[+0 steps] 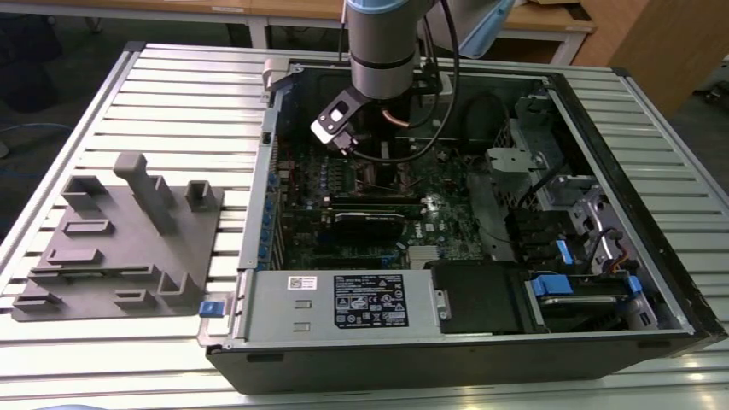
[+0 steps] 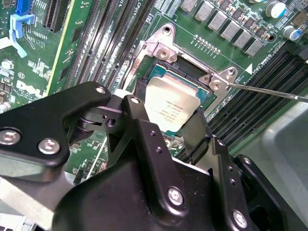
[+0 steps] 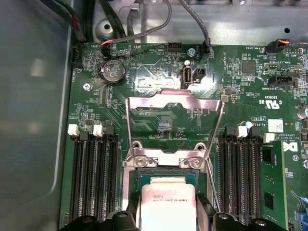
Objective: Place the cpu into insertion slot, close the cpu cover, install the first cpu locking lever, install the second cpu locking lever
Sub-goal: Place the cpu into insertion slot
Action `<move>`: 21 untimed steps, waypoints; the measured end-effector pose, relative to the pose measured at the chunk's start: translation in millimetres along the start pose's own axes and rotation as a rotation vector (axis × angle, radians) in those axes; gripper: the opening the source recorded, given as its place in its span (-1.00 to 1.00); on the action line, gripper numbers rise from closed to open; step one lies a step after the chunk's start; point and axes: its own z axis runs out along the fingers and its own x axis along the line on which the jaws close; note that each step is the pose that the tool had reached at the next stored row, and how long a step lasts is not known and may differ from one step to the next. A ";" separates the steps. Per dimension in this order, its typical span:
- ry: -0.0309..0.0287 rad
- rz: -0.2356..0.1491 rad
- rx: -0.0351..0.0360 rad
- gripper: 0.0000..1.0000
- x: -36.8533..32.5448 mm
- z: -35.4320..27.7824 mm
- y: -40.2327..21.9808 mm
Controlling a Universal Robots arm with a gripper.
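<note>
The cpu (image 2: pixel 172 111) was noted gripped in the part-open claw (image 2: pixel 166 120), tilted just over the insertion slot (image 2: pixel 189 72). The cpu cover (image 3: pixel 174 101) was found raised open beside the slot. In the exterior view, the arm (image 1: pixel 385 43) was recorded at the computer case's (image 1: pixel 456 363) 12 o'clock end, and a grey fixture block (image 1: pixel 114 239) on the worktop (image 1: pixel 171 94) at its 9 o'clock.

Open computer case (image 1: pixel 456 363) lying on slatted metal table (image 1: pixel 183 94), grey moulded fixture block (image 1: pixel 119 248) beside it at the exterior view's left; inside: silver power-supply box (image 1: pixel 285 303), black card (image 1: pixel 367 224), coin battery (image 3: pixel 113 71), long black memory slots (image 3: pixel 94 178).
</note>
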 end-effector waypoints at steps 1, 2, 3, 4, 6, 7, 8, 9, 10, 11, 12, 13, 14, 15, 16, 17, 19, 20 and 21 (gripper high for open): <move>0.0000 0.000 0.0000 0.08 0.0 0.0 0.0; -0.0001 0.000 0.0001 0.08 0.0 0.0 0.0; 0.0000 0.000 0.0000 0.08 0.0 0.1 0.0; 0.0001 0.000 -0.0001 0.08 0.0 0.1 0.2; 0.0000 0.000 0.0000 0.08 0.0 0.1 0.3; 0.0000 0.000 0.0000 0.08 0.0 0.3 0.3; 0.0002 0.000 -0.0002 0.08 0.1 0.8 0.3; 0.0000 0.000 -0.0001 0.08 0.0 1.4 0.2; -0.0001 0.000 0.0000 0.08 0.0 1.9 0.1; -0.0004 0.000 0.0002 0.08 -0.1 2.1 0.0; -0.0004 0.000 0.0003 0.08 -0.1 2.2 0.0; -0.0005 0.000 0.0004 0.08 -0.1 2.2 0.0; -0.0003 0.000 0.0002 0.08 0.0 2.3 0.0; -0.0001 0.000 0.0001 0.08 0.0 2.4 0.0; -0.0001 0.000 0.0001 0.08 0.0 2.4 0.0; -0.0001 0.000 0.0000 0.08 0.0 2.4 0.0; -0.0001 0.000 0.0000 0.08 0.0 2.4 0.0; -0.0001 0.000 0.0001 0.08 0.0 2.5 0.0; 0.0000 0.000 0.0000 0.08 0.0 2.5 0.0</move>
